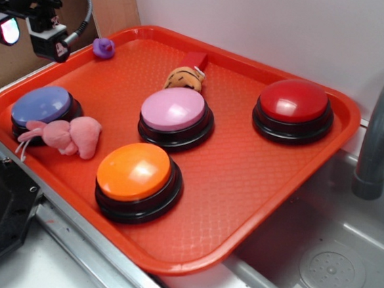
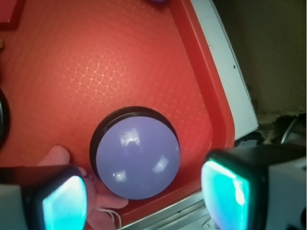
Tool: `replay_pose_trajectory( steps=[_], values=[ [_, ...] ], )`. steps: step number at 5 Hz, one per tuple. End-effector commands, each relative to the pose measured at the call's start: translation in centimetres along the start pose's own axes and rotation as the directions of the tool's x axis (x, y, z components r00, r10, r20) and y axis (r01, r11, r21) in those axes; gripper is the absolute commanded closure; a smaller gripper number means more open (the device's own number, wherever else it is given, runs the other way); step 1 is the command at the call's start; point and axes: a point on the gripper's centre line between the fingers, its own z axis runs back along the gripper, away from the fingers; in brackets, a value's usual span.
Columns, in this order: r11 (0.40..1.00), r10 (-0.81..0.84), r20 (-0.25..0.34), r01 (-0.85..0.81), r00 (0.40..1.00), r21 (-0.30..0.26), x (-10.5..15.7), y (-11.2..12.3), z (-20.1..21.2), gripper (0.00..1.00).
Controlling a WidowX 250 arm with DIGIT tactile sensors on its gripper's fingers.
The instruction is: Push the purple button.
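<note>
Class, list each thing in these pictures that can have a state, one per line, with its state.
purple button: unpressed, untouched
gripper: open, above the purple button
pink button: untouched
orange button: untouched
red button: untouched
pink plush toy: lying against the purple button

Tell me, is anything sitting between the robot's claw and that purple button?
Nothing visible does. The end effector hangs open above the purple button; the pink plush toy only leans against the button's side.
</note>
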Motion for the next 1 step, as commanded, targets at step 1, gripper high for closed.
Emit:
replay_pose_trajectory(
  steps=[1],
  values=[
    [1.0,0.004,0.137,0.0,0.991,-0.024,0.3,0.38,2.72,0.0]
  ],
)
